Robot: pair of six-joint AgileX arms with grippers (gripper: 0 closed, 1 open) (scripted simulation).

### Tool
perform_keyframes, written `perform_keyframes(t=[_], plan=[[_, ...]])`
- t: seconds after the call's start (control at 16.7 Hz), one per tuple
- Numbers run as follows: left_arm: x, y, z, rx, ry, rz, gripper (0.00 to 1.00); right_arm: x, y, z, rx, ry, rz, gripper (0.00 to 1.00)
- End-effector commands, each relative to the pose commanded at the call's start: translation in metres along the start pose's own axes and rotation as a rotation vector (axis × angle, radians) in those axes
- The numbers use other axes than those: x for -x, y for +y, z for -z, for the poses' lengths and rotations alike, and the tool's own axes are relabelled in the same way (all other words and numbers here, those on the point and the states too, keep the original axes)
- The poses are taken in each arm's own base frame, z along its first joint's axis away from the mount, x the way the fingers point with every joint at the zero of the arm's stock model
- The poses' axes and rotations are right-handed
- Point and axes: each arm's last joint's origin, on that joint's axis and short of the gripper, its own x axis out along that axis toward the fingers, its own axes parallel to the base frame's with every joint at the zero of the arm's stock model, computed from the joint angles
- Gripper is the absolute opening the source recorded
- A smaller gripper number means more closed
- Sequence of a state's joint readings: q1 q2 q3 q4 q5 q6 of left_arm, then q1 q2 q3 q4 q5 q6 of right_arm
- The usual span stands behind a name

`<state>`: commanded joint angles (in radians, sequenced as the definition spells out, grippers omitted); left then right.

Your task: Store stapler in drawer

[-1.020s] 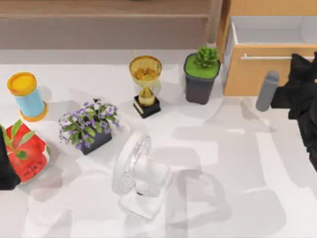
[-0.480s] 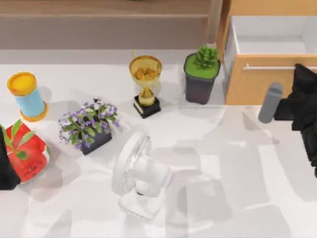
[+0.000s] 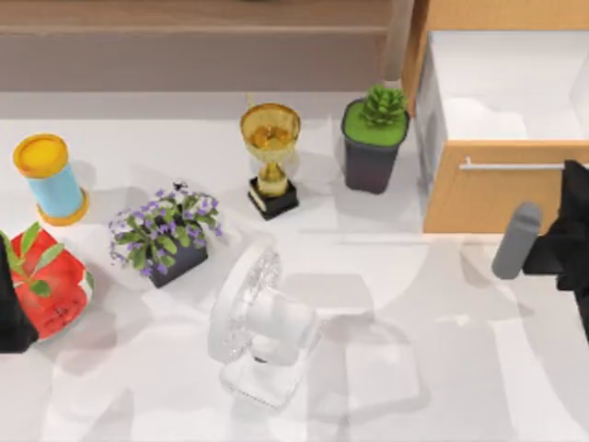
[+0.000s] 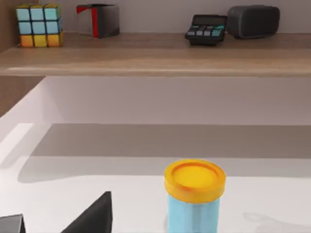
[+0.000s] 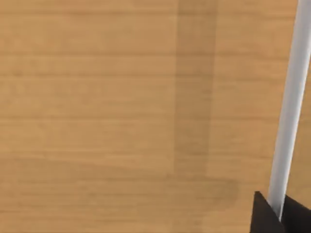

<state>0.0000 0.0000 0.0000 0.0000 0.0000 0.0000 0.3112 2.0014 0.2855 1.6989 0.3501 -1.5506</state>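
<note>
Right gripper (image 3: 572, 189) pinching the thin silver bar handle (image 3: 511, 166).
Pull the orange-brown wooden drawer (image 3: 488, 198) straight, level, without slipping.

At the right edge of the top view, the right arm (image 3: 566, 235) is a matt black, angular mass with a grey cylindrical part (image 3: 516, 241) jutting from it. The left arm (image 3: 11, 318) is a black block at the lower left edge. Two black wedge-shaped fingertips (image 4: 92, 218) sit at the left wrist view's lower left.
</note>
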Motion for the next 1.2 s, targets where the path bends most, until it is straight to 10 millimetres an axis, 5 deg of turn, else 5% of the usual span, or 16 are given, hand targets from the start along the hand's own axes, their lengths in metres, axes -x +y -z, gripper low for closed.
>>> perform_keyframes(t=[0.3, 1.08, 1.2], plan=[[0.0, 0.0, 0.0, 0.0, 0.0, 0.0, 1.0, 0.0037, -0.0003, -0.0001, 0.0, -0.002, 0.001, 0.0], [0.0, 0.0, 0.0, 0.0, 0.0, 0.0, 1.0, 0.0037, -0.0003, -0.0001, 0.0, -0.002, 0.001, 0.98], [0.0, 0.0, 0.0, 0.0, 0.0, 0.0, 1.0, 0.0037, -0.0003, -0.0001, 0.0, -0.002, 0.001, 1.0]])
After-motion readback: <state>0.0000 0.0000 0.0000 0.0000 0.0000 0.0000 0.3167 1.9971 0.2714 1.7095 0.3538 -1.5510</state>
